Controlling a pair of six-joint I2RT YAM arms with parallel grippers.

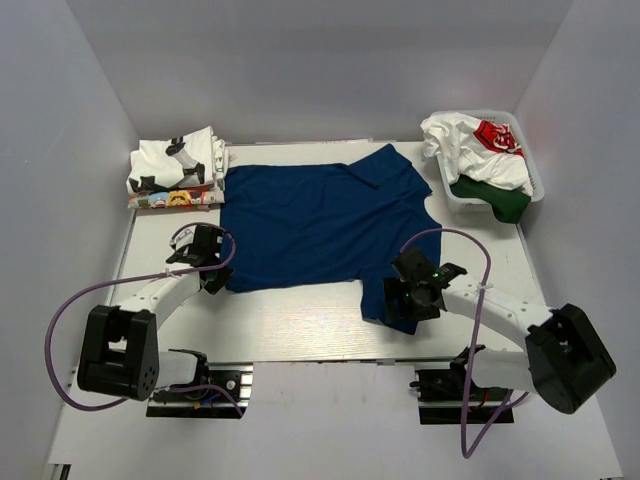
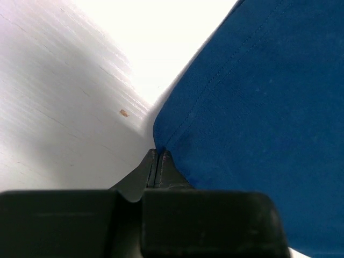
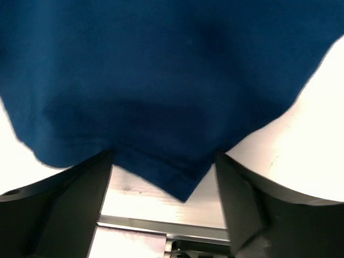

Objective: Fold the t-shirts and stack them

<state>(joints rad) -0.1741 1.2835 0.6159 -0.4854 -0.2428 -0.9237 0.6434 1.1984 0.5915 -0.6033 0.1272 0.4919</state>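
Blue tee lies spread flat on the table, and we see both arms at its near edge. The left gripper is pinched shut on the near left corner. The right gripper stands wide, straddling the near right corner. Far left sits a folded stack; far right, a basket holds more tees.
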